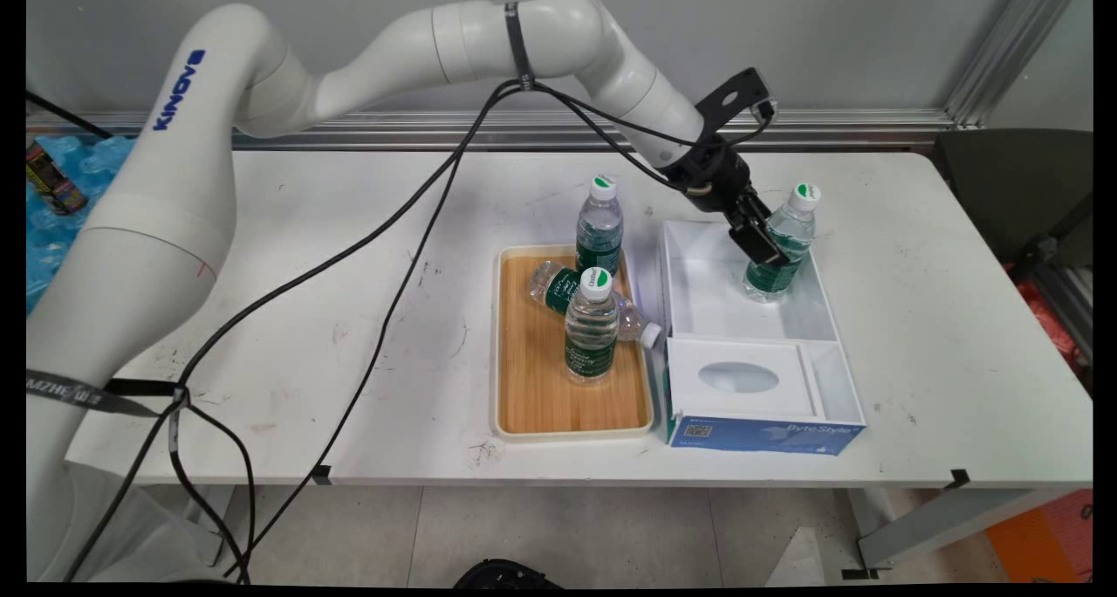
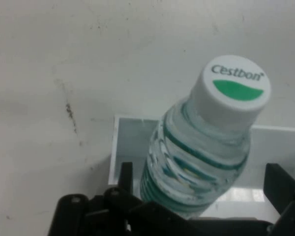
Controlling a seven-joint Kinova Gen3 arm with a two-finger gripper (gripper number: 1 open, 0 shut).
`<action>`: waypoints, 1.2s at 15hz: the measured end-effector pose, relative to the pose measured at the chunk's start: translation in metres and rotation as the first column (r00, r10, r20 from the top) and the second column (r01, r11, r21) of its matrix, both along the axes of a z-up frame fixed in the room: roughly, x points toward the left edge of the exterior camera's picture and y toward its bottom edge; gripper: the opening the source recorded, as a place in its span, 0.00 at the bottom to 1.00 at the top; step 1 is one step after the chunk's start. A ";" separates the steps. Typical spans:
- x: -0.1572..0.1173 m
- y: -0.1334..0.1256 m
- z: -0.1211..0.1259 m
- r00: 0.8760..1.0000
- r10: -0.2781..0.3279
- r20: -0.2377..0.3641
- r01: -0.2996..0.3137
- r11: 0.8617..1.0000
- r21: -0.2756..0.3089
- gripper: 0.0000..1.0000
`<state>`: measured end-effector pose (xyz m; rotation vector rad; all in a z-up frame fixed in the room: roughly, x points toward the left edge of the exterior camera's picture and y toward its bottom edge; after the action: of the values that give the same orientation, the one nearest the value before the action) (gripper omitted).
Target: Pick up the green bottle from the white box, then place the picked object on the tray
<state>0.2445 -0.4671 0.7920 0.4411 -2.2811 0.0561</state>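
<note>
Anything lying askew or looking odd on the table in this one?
One water bottle lies on its side across the wooden tray, between two upright bottles. A fourth bottle leans tilted in the white box, at the gripper.

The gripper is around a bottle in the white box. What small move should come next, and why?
Probably close the fingers on the bottle, then lift it. The gripper has a finger on each side of the bottle, which leans tilted in the white box. In the hand view there are gaps at both sides, so it looks not yet gripped.
</note>
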 end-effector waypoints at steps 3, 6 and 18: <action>-0.004 -0.003 -0.004 1.000 0.007 -0.014 -0.007 1.000 0.008 1.00; -0.007 -0.006 -0.007 0.999 0.013 -0.031 -0.013 1.000 0.017 0.00; 0.003 0.008 0.028 0.997 0.050 -0.060 -0.050 0.999 0.005 0.00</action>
<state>0.2470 -0.4591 0.8196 0.4953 -2.2116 0.0637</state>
